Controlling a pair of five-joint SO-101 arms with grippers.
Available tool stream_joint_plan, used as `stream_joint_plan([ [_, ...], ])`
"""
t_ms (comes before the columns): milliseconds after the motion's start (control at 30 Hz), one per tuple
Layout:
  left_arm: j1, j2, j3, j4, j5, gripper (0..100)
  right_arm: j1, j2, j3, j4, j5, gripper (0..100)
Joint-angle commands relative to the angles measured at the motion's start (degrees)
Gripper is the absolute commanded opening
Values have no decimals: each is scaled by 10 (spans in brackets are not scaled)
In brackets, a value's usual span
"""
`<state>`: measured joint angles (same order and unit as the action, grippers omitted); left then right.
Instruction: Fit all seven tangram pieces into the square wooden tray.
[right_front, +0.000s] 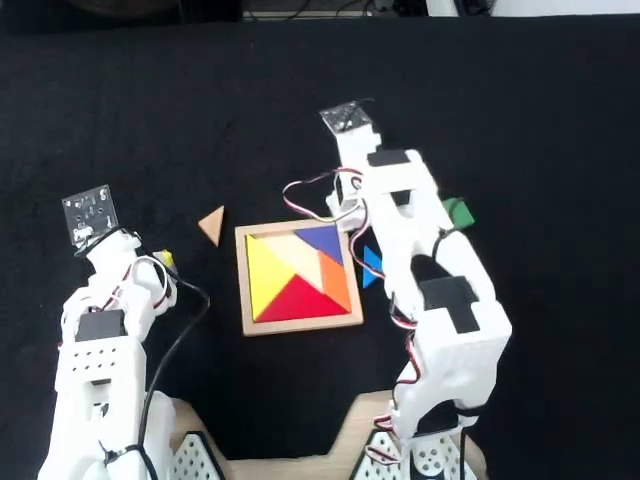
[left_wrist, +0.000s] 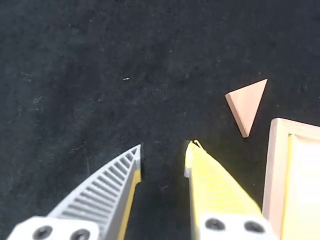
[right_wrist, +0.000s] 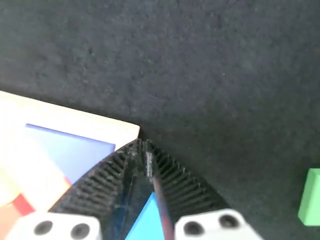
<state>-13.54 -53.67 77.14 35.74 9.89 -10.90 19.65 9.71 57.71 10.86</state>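
The square wooden tray (right_front: 243, 300) lies mid-table with several coloured pieces in it, among them a yellow one (right_front: 263, 275) and a red one (right_front: 300, 298). A tan triangle (right_front: 211, 224) (left_wrist: 246, 102) lies loose beyond the tray's far left corner. My left gripper (right_front: 163, 262) (left_wrist: 165, 149) hovers open over bare cloth, short of that triangle, beside the tray rim (left_wrist: 277, 170). My right gripper (right_wrist: 145, 147) is shut, its tips at the tray's corner (right_wrist: 120, 131) by the dark blue piece (right_wrist: 75, 150). A light blue piece (right_front: 372, 262) (right_wrist: 147, 222) shows in the gap behind the tips.
A green piece (right_front: 459, 211) (right_wrist: 311, 197) lies on the black cloth to the right of the right arm. Red and white cables (right_front: 305, 195) loop off that arm above the tray's far edge. The cloth's front edge meets a wooden board (right_front: 290, 465) between the arm bases.
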Motion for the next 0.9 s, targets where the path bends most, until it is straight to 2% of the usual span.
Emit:
stream_joint_plan([
  [0, 7, -3, -5, -6, -4, 154, -11, -22, -51, 32, 0, 11],
  [67, 6, -3, -4, -6, -3, 152, -17, -44, -70, 67, 21, 11],
  [200, 1, -5, -4, -5, -2, 149, -86, -86, -73, 98, 140, 11],
  [267, -14, -7, -4, -5, 0, 148, -115, -87, -60, 95, 176, 11],
  [400, -39, -7, -4, -9, 40, 151, -149, -58, -53, 76, 174, 11],
  [567, -40, -7, -4, -9, 39, 151, -171, 15, -88, 65, 127, 11],
  [867, -39, -7, -4, -9, 39, 151, -171, 133, -175, 66, 116, 11],
])
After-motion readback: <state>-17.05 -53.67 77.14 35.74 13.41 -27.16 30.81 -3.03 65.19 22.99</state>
